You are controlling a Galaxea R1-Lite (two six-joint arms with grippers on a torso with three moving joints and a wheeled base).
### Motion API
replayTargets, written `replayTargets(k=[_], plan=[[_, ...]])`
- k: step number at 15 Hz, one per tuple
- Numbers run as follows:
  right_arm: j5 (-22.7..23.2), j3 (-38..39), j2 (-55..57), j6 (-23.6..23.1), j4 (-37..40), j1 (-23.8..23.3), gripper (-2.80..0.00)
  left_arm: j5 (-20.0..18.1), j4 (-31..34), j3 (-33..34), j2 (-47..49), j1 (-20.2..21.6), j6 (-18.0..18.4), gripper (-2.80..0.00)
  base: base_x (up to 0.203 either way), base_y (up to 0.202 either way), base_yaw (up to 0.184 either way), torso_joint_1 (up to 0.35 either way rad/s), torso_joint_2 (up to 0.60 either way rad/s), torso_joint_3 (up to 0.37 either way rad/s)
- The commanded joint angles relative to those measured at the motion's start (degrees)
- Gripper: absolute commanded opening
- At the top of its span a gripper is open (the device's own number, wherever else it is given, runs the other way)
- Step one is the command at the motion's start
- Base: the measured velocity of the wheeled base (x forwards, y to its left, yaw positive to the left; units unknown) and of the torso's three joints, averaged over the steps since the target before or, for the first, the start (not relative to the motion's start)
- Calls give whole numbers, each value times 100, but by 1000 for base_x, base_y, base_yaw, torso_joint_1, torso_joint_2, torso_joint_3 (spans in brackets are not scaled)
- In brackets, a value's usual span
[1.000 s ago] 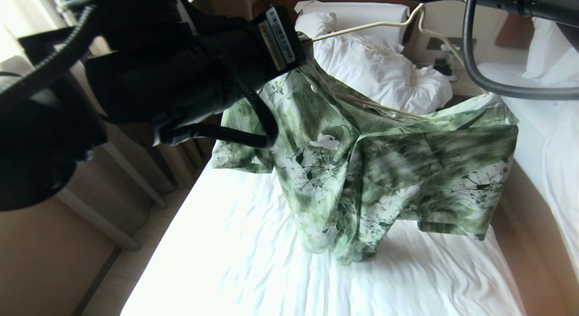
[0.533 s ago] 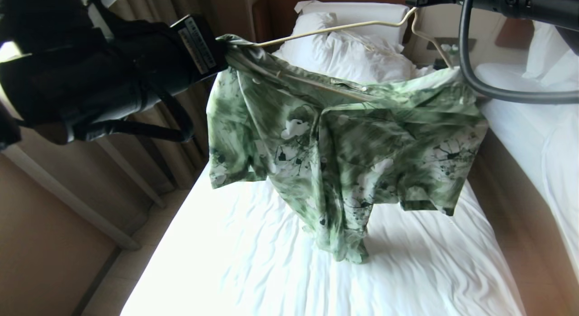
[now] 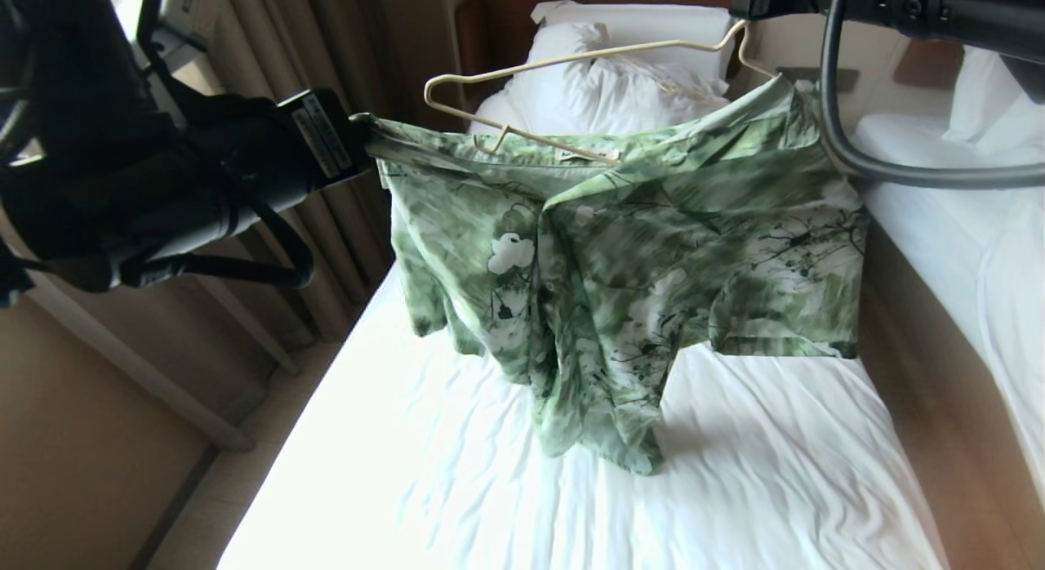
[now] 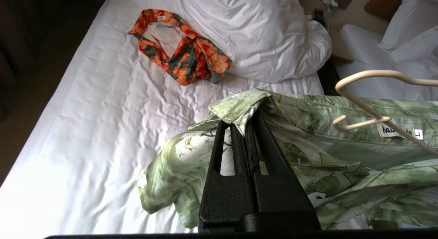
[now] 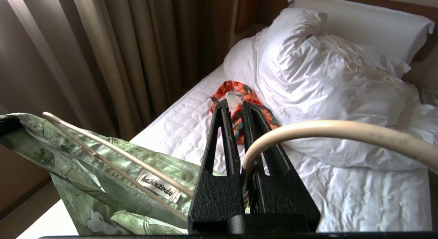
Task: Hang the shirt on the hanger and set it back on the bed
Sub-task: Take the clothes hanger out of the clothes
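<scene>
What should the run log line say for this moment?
left gripper: shut on shirt collar | right gripper: shut on hanger | shirt: partly on hanger, hem touching bed

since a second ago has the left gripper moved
Yes. The left gripper, clamped on the shirt, swung left, away from the pillow toward the curtains.

The shirt (image 3: 637, 251) showed brushed light and dark green with white flowers. At ten o'clock in the left wrist view lay an orange-and-teal, seemingly floral, garment (image 4: 181, 57) on white sheets (image 3: 457, 488). The hanger (image 3: 571, 60) was cream.
</scene>
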Motion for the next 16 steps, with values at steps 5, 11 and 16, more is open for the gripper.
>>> replayTargets(k=[5,11,16], plan=[[-12,-31,702,-6,-530,74,-280,5,-146,771,221,-55,-117,-280,0,0,0,0,0,0],[-21,-4,1093,22,-700,163,-280,-415,-406,1648,265,320,-231,0,0,0,0,0,0,0],[-145,407,1582,270,-1409,175,-280,-425,-575,2659,-343,711,-238,-280,0,0,0,0,0,0]])
